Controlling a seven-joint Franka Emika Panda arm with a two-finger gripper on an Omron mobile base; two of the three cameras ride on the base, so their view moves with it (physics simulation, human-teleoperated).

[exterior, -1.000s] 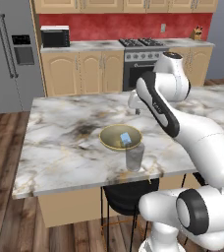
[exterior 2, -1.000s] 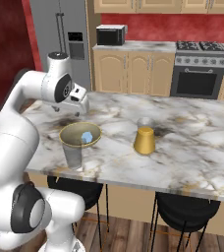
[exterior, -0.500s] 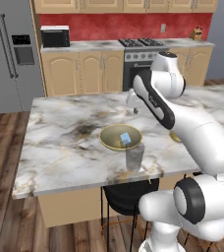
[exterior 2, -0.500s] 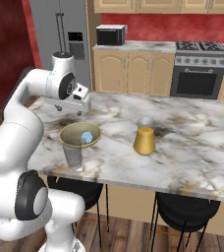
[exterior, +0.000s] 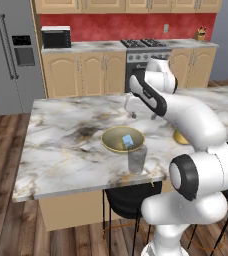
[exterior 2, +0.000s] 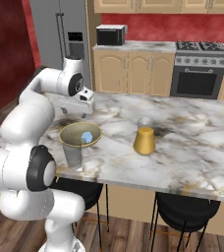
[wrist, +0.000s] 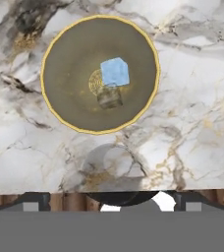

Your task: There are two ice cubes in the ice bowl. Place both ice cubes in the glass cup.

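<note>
One pale-blue ice cube (wrist: 115,72) lay inside the ice bowl (wrist: 65,110) on the marble worktop (wrist: 192,98), with a darker-looking patch (wrist: 109,97) touching it. Glass cup (wrist: 115,167) stood just beside the bowl. Gripper (exterior 2: 84,103) hung above the bowl, jaws spread wide, holding nothing.

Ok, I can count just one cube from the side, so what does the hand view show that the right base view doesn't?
Hand view: looking straight down into the ice bowl, a duller patch lies right beside the pale-blue cube near the middle. Right base view: the glass with orange liquid, plus the oven, microwave and fridge behind. Both: the bowl, the blue cube in it, and the empty glass cup next to the bowl on the marble counter.
</note>
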